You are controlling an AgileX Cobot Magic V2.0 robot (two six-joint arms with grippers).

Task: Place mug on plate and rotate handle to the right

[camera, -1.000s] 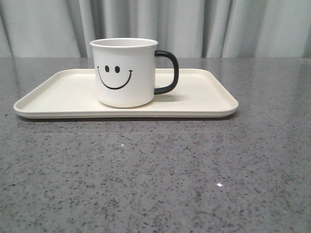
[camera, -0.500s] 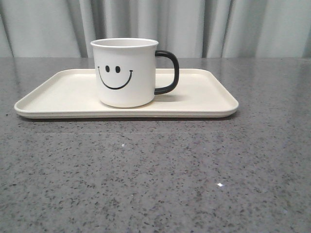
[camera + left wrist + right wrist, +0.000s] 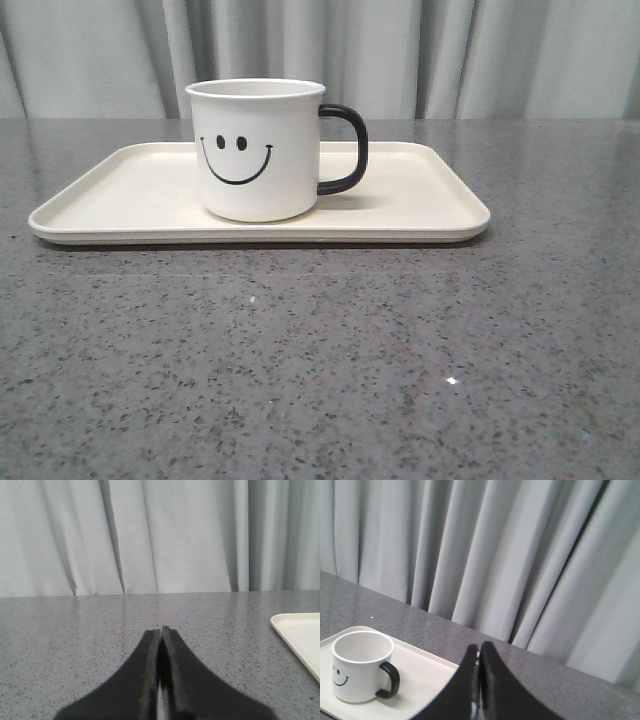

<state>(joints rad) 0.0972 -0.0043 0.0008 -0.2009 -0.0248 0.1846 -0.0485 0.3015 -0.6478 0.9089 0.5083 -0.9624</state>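
Nothing has shifted over the last second: the mug (image 3: 258,150) stands upright on the plate (image 3: 420,205), handle (image 3: 345,150) at 3 o'clock, left end effector (image 3: 161,635) and right end effector (image 3: 479,652) both closed and empty, so the task appears complete.

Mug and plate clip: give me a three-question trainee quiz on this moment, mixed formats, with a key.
1. True or false: the mug stands upright on the plate.
2. In the front view, the handle points: A) left, B) right, C) toward the camera.
3. Fill in: both the left end effector and the right end effector are ____, holding nothing.

Key: 1 true; 2 B; 3 shut.
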